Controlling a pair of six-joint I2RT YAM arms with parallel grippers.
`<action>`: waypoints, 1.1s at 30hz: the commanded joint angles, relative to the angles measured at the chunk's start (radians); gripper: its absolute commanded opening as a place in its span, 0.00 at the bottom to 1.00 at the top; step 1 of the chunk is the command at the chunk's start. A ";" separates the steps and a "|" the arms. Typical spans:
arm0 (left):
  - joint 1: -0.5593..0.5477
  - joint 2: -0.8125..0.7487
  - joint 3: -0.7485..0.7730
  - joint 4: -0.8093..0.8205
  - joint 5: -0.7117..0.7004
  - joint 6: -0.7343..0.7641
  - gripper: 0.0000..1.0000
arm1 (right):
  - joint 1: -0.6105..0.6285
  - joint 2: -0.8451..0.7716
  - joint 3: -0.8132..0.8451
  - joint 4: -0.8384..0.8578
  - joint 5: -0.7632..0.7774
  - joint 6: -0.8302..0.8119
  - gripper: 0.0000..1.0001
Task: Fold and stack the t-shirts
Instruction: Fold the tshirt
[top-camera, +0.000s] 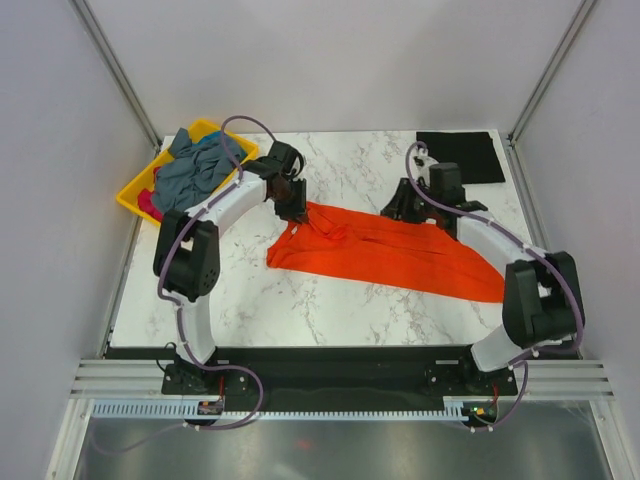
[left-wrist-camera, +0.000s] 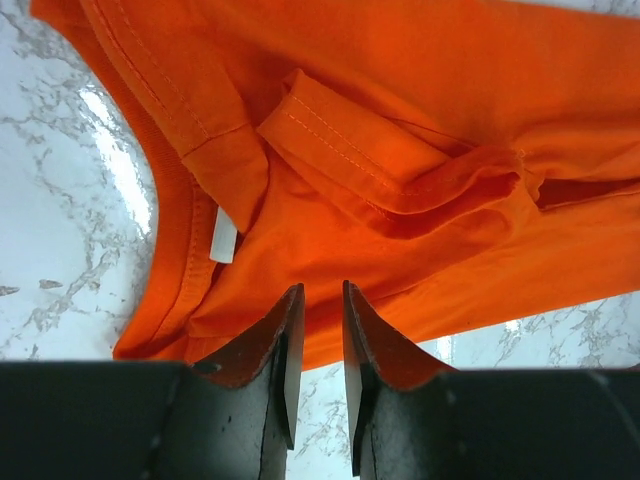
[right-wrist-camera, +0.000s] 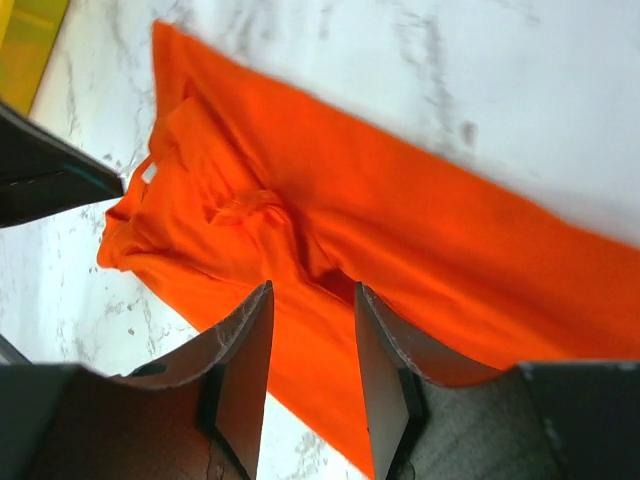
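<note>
Hovering over orange t-shirt (top-camera: 385, 250): left gripper (left-wrist-camera: 322, 290) narrowly apart, right gripper (right-wrist-camera: 314, 290) wider; edge hidden under right arm (top-camera: 490, 240).

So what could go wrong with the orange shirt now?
The orange t-shirt lies bunched, with a sleeve folded over near the collar, so the left gripper might pinch several layers and fold it crooked. The right gripper hangs open above the cloth; if it grabs mid-shirt, not an edge, the fold may come out lumpy.
</note>
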 joint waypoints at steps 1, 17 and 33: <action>0.004 0.042 0.042 0.016 0.047 -0.013 0.28 | 0.072 0.111 0.096 0.126 -0.117 -0.118 0.46; 0.019 0.036 -0.033 0.022 -0.013 -0.047 0.27 | 0.209 0.429 0.362 0.054 -0.182 -0.356 0.52; 0.027 0.049 -0.050 0.025 -0.039 -0.053 0.27 | 0.218 0.486 0.383 0.043 -0.203 -0.374 0.50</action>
